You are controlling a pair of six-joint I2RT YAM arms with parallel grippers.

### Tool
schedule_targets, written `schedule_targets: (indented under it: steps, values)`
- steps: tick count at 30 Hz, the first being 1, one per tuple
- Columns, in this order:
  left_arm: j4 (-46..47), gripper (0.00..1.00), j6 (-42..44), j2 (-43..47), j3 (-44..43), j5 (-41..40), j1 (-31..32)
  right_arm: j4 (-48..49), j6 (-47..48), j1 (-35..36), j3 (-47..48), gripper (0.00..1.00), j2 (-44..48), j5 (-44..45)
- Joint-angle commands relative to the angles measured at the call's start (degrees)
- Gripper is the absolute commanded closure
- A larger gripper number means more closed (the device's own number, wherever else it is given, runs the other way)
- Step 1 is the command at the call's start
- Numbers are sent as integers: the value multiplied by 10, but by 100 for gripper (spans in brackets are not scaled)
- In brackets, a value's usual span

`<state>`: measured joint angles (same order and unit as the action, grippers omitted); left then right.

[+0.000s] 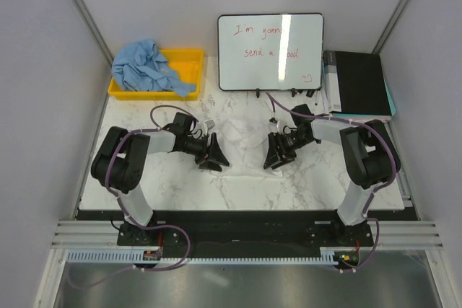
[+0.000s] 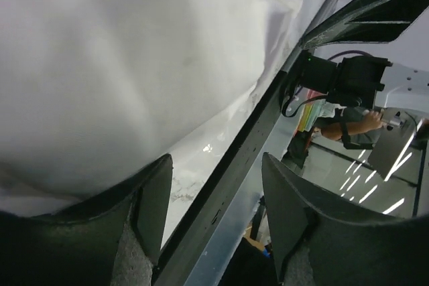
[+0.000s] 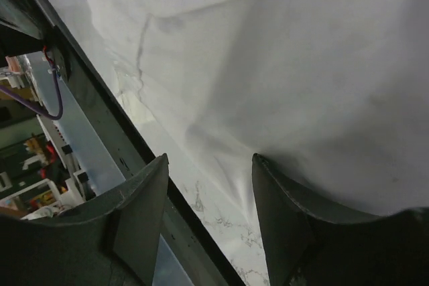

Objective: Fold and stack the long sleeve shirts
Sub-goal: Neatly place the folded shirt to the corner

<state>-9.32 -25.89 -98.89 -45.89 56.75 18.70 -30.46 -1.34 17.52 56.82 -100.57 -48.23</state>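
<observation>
The white long sleeve shirt (image 1: 242, 133) lies flat on the marble table between my two grippers and is hard to tell from the tabletop. It fills the left wrist view (image 2: 120, 65) and the right wrist view (image 3: 301, 85). My left gripper (image 1: 214, 158) (image 2: 216, 165) is open at the shirt's left edge, with one finger (image 2: 151, 199) against the cloth. My right gripper (image 1: 273, 158) (image 3: 209, 162) is open at the shirt's right edge, with one finger (image 3: 281, 205) touching the cloth. The light blue shirt (image 1: 146, 66) lies crumpled in the yellow bin (image 1: 189, 63).
A whiteboard (image 1: 271, 52) with red writing stands at the back centre. A black binder (image 1: 357, 84) on papers lies at the back right. The table's dark front edge (image 1: 245, 214) runs just in front of the grippers. Grey walls close in both sides.
</observation>
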Motion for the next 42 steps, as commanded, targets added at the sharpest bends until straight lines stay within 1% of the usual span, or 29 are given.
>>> schedule_targets:
  steps: [1, 2, 4, 5, 7, 8, 9, 10, 12, 13, 14, 15, 16, 17, 18, 19, 21, 22, 25, 26, 28, 29, 32, 33, 34, 36, 39, 41, 42]
  values:
    - [-2, 36, -22, -34, 10, -41, -11, 18, -15, -6, -17, 39, -42, -3]
    - [-8, 36, -20, -40, 12, -69, -21, 14, -13, -11, -19, 39, -52, 0]
    - [-26, 36, -2, -46, 20, -88, -30, 1, 7, -16, -18, 40, -54, 8]
    - [-34, 36, 2, -41, 23, -92, -45, -23, 26, -17, -8, 40, -43, 10]
    - [-40, 36, 14, 1, 37, -67, -60, -52, 71, -19, 7, 39, -20, 24]
    - [-53, 36, 24, 25, 37, -49, -68, -78, 84, -22, 26, 39, 11, 33]
    - [-69, 36, 36, 73, 23, -47, -70, -87, 92, -23, 34, 38, 28, 40]
    - [-109, 36, 66, 106, 11, -52, -71, -100, 92, -27, 42, 36, 47, 32]
    - [-143, 34, 92, 165, -36, -114, -68, -102, 73, -35, 56, 34, 100, 10]
    - [-170, 32, 116, 212, -59, -158, -53, -91, 49, -38, 58, 31, 120, 7]
    - [-219, 31, 131, 223, -83, -250, -38, -79, 30, -42, 55, 18, 159, 19]
    - [-244, 29, 147, 228, -132, -299, -18, -65, 17, -47, 51, 11, 177, 33]
    - [-262, 27, 182, 218, -154, -339, 4, -41, 14, -52, 45, 5, 191, 68]
    - [-290, 26, 201, 207, -174, -400, 52, -36, -5, -65, 40, 2, 207, 84]
    - [-292, 3, 219, 196, -202, -432, 77, -36, -5, -72, 40, 2, 209, 98]
    - [-293, 1, 232, 169, -211, -440, 120, -38, -7, -89, 42, 2, 208, 108]
    - [-294, 1, 240, 140, -248, -465, 161, -41, -10, -104, 44, 2, 202, 105]
    - [-294, 0, 241, 121, -262, -493, 198, -40, -12, -112, 40, 2, 203, 106]
    - [-291, 1, 243, 43, -328, -551, 240, -39, -9, -116, 39, 2, 208, 117]
    - [-291, 1, 241, 4, -343, -555, 244, -38, -11, -117, 39, 2, 208, 117]
    - [-291, 1, 244, -28, -380, -565, 253, -39, -13, -118, 37, 2, 207, 119]
    - [-292, 1, 247, -62, -394, -582, 256, -38, -13, -118, 35, 2, 207, 118]
    - [-309, 1, 266, -113, -402, -604, 258, -37, -11, -118, 32, 2, 201, 119]
    - [-330, 1, 289, -148, -402, -610, 257, -37, -7, -119, 32, 2, 199, 123]
    - [-335, 1, 297, -160, -396, -622, 252, -36, -6, -119, 33, 2, 195, 126]
    - [-338, 1, 328, -178, -358, -619, 239, -36, -3, -121, 33, 2, 193, 128]
    - [-338, 1, 387, -175, -293, -597, 197, -36, 4, -123, 36, 2, 188, 128]
    - [-337, 1, 428, -149, -237, -575, 151, -36, 6, -124, 34, 2, 188, 129]
    - [-338, 1, 478, -135, -215, -569, 112, -37, 7, -124, 32, 2, 188, 128]
